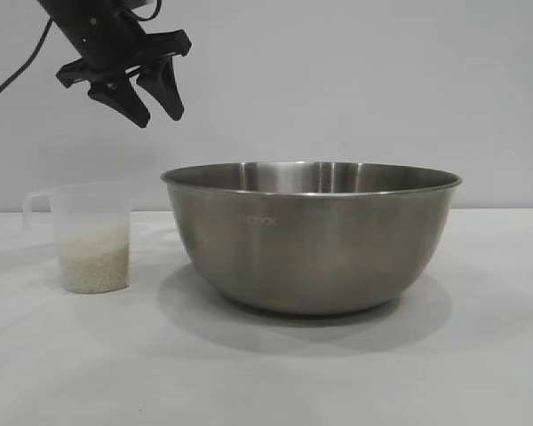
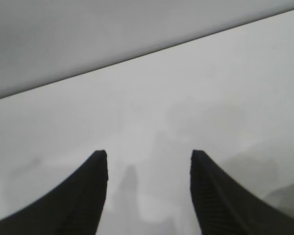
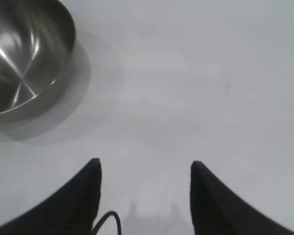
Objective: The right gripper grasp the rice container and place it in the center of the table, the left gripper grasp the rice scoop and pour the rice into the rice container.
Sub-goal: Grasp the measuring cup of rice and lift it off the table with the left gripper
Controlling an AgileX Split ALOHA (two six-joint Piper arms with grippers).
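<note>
The rice container, a big steel bowl, stands on the white table in the middle of the exterior view. To its left stands the rice scoop, a translucent cup with rice filling its lower part. My left gripper hangs open high above the scoop, holding nothing; its wrist view shows only bare table between the fingers. My right gripper is open and empty over bare table, outside the exterior view, with the rice container some way off from it.
A plain grey wall rises behind the table. A thin black cable loops near the right gripper's fingers. Bare tabletop lies in front of the bowl and to its right.
</note>
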